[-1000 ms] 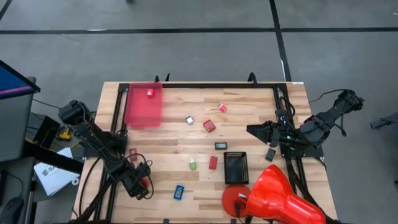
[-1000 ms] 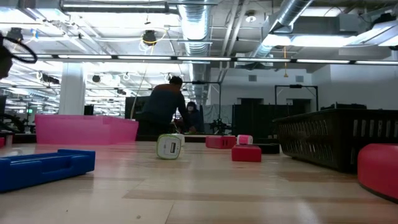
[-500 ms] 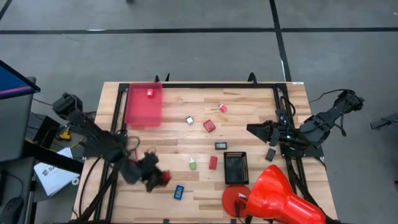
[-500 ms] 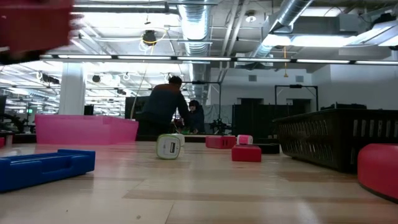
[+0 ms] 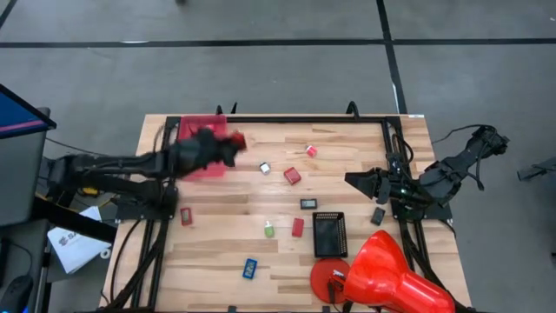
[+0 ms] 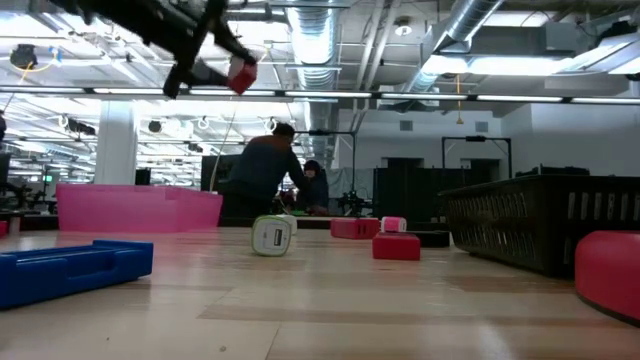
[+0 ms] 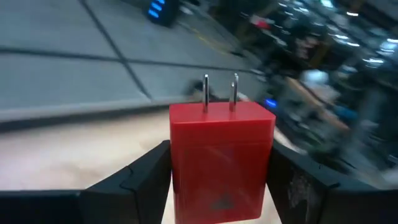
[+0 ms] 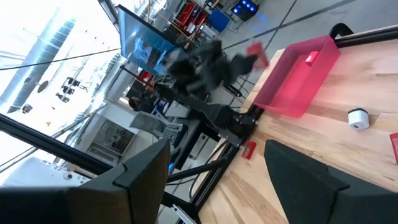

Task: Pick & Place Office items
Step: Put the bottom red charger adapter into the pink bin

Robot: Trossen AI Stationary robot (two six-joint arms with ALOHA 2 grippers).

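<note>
My left gripper (image 5: 228,142) is shut on a red block with two metal prongs (image 7: 221,155), high over the table beside the right wall of the pink bin (image 5: 200,152), which has a small red piece inside (image 8: 309,58). In the low view the red block (image 6: 240,75) hangs well above the table. More office items lie on the wood: a silvery-white piece (image 5: 265,168), red blocks (image 5: 292,176) (image 5: 298,227) (image 5: 186,216), a red-white piece (image 5: 311,151), a green-white one (image 5: 269,229), a blue one (image 5: 250,268) and small black ones (image 5: 308,203) (image 5: 378,215). My right gripper (image 5: 352,181) waits open at the table's right side. My left gripper pinches the red block by its two opposite side faces (image 7: 177,168) between the two fingers (image 7: 143,174). It comes from the table's left, slanting slightly down. The block is lifted clear, with its prongs (image 7: 219,92) pointing away from the gripper.
A black rectangular tray (image 5: 330,233) and a big red cone-shaped object (image 5: 391,274) sit at the near right. A black frame (image 5: 287,119) runs along the table's far edge and sides. People stand in the room beyond the table (image 6: 262,175).
My left gripper has risen from the table's near-left part with the red block in its hold and swung toward the far edge, ending beside the pink bin. The block has gone from table height to lifted clear. The right arm has kept still.
</note>
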